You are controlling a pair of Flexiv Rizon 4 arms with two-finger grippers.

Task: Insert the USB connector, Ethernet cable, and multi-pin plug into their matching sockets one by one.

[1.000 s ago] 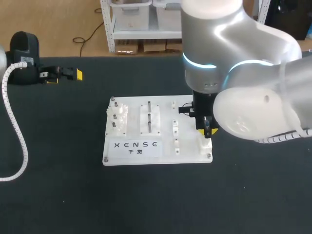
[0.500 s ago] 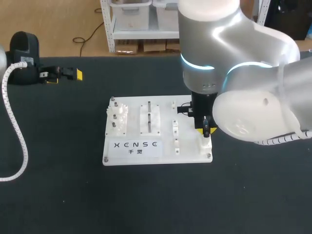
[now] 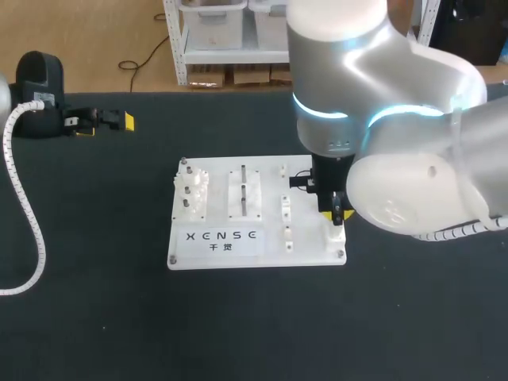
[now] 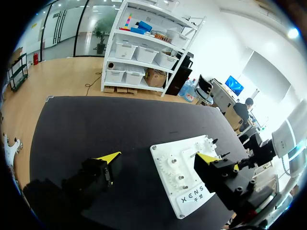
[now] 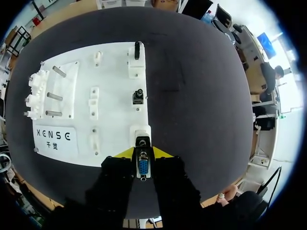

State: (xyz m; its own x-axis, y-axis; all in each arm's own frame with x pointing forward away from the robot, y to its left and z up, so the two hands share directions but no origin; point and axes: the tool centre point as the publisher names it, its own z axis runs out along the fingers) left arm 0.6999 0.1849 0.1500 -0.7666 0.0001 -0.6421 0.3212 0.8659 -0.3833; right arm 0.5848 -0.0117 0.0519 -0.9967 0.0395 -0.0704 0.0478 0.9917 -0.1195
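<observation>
Plug [image 5: 143,168], a small rectangular block with a blue pin face in a metal frame, is clamped between the right gripper [image 5: 143,154]'s black fingers. It sits at the white socket [image 5: 140,132] on the board [image 3: 238,252]'s right near corner; I cannot tell if they touch. Well left of the board, the left gripper [image 3: 104,121] hangs with fingers spread wide, holding nothing. The board is flat, glossy white plastic, with pegs [image 3: 190,190] at its left and slotted blocks [image 3: 245,190] mid-board. Since a second ago the smooth grey right arm [image 3: 373,95] has edged slightly leftward, its gripper over the same corner. It hides the board's right far corner.
</observation>
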